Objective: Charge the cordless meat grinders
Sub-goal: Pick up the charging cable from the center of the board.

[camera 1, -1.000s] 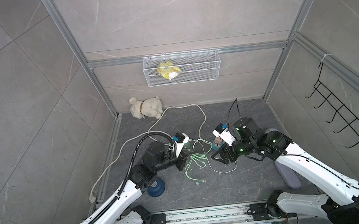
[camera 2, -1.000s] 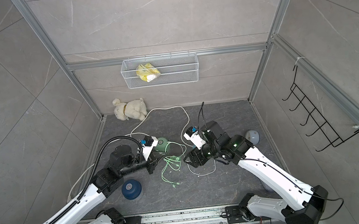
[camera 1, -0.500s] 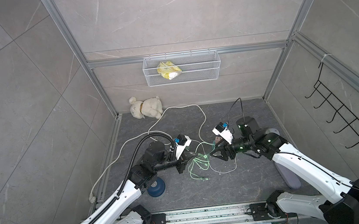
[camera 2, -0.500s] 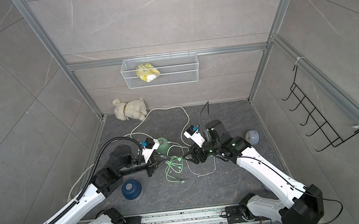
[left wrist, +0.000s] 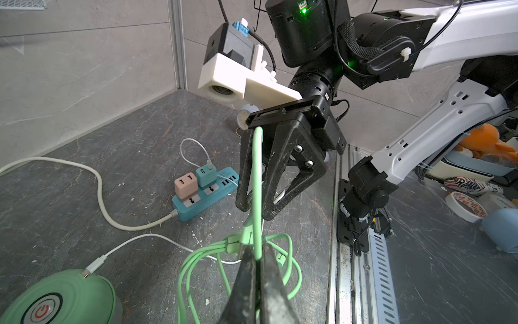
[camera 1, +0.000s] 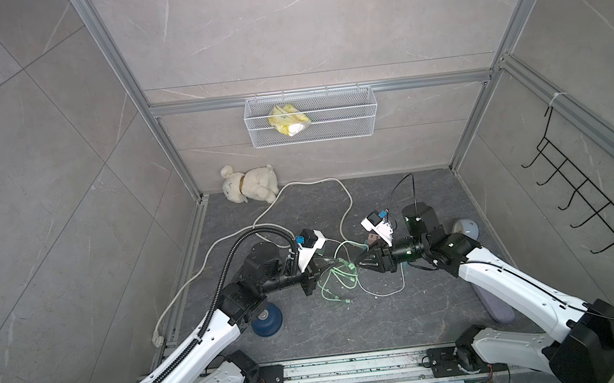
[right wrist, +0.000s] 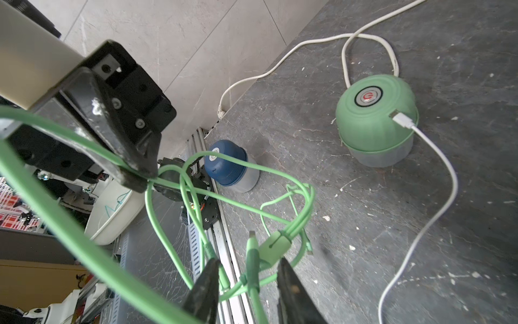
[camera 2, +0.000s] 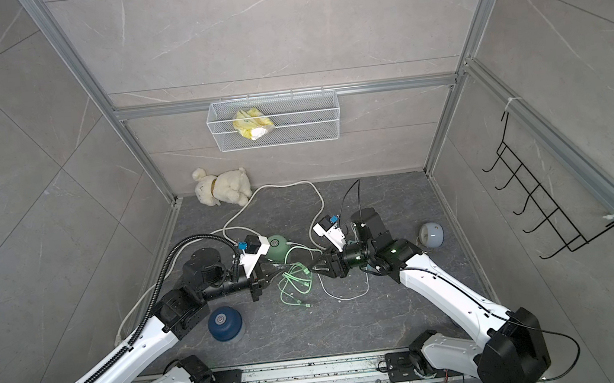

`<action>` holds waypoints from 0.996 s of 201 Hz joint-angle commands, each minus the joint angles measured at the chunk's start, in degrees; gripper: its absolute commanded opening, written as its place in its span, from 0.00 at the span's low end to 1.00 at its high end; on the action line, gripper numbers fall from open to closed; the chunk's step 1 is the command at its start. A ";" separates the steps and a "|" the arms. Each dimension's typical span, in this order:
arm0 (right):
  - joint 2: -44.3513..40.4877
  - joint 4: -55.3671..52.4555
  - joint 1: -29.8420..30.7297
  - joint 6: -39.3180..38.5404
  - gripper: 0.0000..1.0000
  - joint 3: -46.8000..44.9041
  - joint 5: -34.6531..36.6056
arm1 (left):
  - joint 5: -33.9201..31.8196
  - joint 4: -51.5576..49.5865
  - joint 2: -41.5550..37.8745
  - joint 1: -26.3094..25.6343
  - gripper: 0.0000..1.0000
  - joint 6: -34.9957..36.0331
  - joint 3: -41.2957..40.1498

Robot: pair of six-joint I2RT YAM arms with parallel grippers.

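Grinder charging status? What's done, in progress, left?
Done: green grinder has the white cable plugged in, apparently fed from the teal charger. In hand: left gripper is shut on the green cable, lifted off the floor; right gripper straddles its plug end, jaws not yet closed. Left: blue grinder has no cable; pink charger has empty ports, so the green cable likely needs both ends plugged.

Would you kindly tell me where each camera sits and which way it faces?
Top views: high at the front, looking down; left tool and right tool both show.
Left wrist: on left arm, facing right tool; own shut fingers pinch green cable.
Right wrist: on right arm, facing left tool and mint grinder; own fingers show.
Shared: both wrist views show the green cable.
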 commanded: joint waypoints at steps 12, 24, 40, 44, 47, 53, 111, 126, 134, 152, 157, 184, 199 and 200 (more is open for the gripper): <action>1.06 2.27 0.12 1.43 0.31 -0.91 -1.85 | 1.43 3.15 -0.35 -0.22 0.00 -0.48 0.31; 1.46 2.42 0.18 1.54 0.30 -1.17 -1.55 | 1.56 3.16 -0.19 -0.26 0.00 -0.43 0.37; 2.19 2.38 0.19 1.60 0.28 -1.22 -1.50 | 1.69 2.94 -0.23 -0.25 0.00 -0.28 0.43; 2.23 2.36 0.15 1.60 0.28 -1.22 -1.55 | 1.70 2.90 -0.20 -0.27 0.00 -0.25 0.47; 2.37 2.36 0.14 1.54 0.27 -1.22 -1.51 | 1.70 2.90 -0.19 -0.21 0.00 -0.31 0.47; 2.45 2.36 0.19 1.58 0.26 -1.22 -1.46 | 1.68 2.72 -0.19 -0.25 0.00 -0.20 0.56; 3.25 1.09 0.16 1.96 0.23 -1.22 -1.24 | 0.42 2.61 0.02 -0.23 0.00 -0.29 0.74; 3.44 0.62 0.14 2.13 0.26 -0.97 -1.24 | 0.20 2.74 0.02 -0.27 0.00 -0.15 0.65; 3.63 0.45 0.15 2.22 0.26 -0.83 -1.24 | 0.19 3.01 -0.13 -0.26 0.00 0.02 0.48; 4.09 0.63 0.14 2.39 0.24 -0.78 -1.37 | 0.19 3.59 -0.06 -0.21 0.00 0.30 0.19; 4.19 0.83 0.14 2.61 0.23 -0.74 -1.48 | 0.19 3.50 0.05 -0.23 0.00 0.36 0.29; 4.45 1.39 0.14 2.92 0.17 -0.69 -1.76 | 0.34 3.20 0.31 -0.25 0.00 0.46 0.56; 4.42 1.70 0.14 3.01 0.10 -0.61 -2.24 | 0.16 3.16 0.38 -0.22 0.00 0.45 0.54; 4.42 1.68 0.14 3.01 0.10 -0.56 -2.27 | 0.14 3.16 0.38 -0.26 0.00 0.46 0.55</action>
